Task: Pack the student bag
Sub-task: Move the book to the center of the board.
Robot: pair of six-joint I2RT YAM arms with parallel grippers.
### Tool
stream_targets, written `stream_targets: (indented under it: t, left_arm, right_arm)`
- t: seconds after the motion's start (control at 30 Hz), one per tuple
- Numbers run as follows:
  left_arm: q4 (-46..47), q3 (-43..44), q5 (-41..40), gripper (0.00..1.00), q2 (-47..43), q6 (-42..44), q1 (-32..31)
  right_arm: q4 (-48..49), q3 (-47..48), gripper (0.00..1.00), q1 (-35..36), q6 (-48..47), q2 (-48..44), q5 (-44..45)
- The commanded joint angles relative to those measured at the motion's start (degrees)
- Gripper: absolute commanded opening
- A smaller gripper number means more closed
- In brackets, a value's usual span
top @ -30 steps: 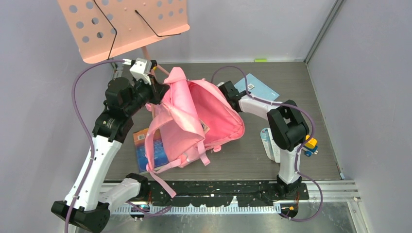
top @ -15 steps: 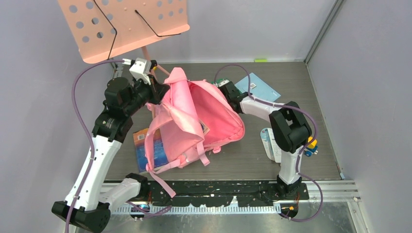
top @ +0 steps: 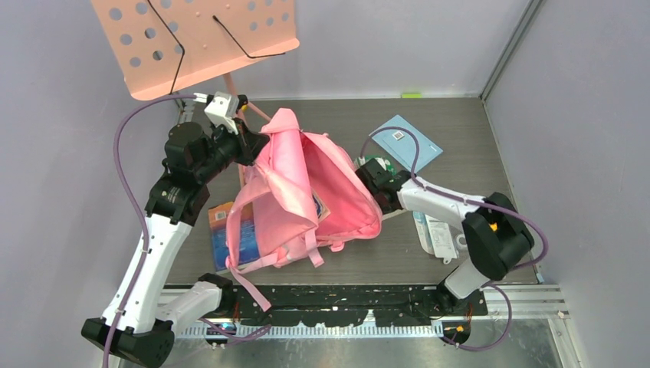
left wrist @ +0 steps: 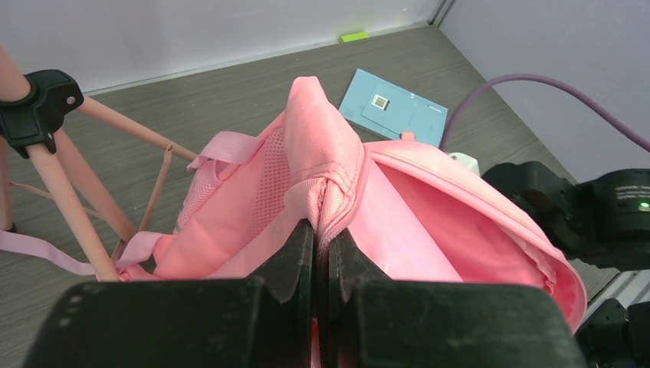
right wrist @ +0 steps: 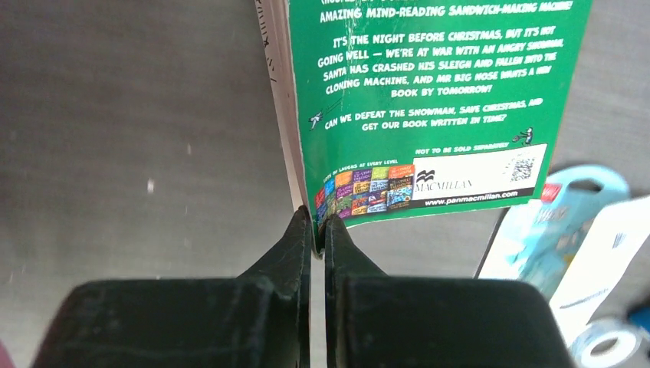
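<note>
Holding a pinched fold of the bag's rim, your left pincer (left wrist: 322, 234) has its fingers pressed together with pink fabric bunched between them.

- Student bag (top: 306, 192): mid-bench, propped up by that grip at its far left top corner. The mouth gapes toward the right and shows the pink lining. The straps trail toward the near edge.
- Blue and orange book (top: 228, 234): flat on the bench (top: 475, 130), partly under the bag's lower left side.
- Right pincer (right wrist: 318, 226): closed on the lower corner of a green paperback (right wrist: 429, 92), close to the spine. The back cover, with white print and a barcode strip, faces your wrist camera. From above, this pincer sits just beside the bag's open right side. Only a sliver of green shows there, so you cannot tell whether the book touches the fabric, though it looks to be outside the mouth.
- Pale blue booklet (top: 406, 142): flat on the bench, at the far right of the bag and apart from it.
- White and blue packets (top: 437, 230): lying by the right arm's elbow, near the front edge.
- Salmon music stand (top: 192, 42): perforated desk at the far left corner, with its tripod legs just behind the bag's back panel.
</note>
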Motion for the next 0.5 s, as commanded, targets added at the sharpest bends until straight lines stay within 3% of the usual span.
stream_targets:
  t: [0.0,0.07,0.3,0.47]
  left_arm:
    - [7.87,0.93,-0.8,0.0,-1.26,0.22,0.98]
    - [7.87,0.93,-0.67,0.0,-1.25,0.12,1.06]
    - [7.96,0.84,-0.81,0.0,-1.74,0.2,1.24]
    - [7.96,0.86,-0.9,0.0,-1.8,0.29,1.41]
  right_arm:
    - [-7.83,-2.15,0.01,2.86,9.52,-7.56,-0.46]
    - [-8.36,-1.17,0.01,2.88,8.66,-8.83,1.08]
    - [-7.31,5.51,0.55,2.85,3.24,-3.39,7.33]
    - [-3.59,7.33,0.74,2.96,0.74,0.84,6.13]
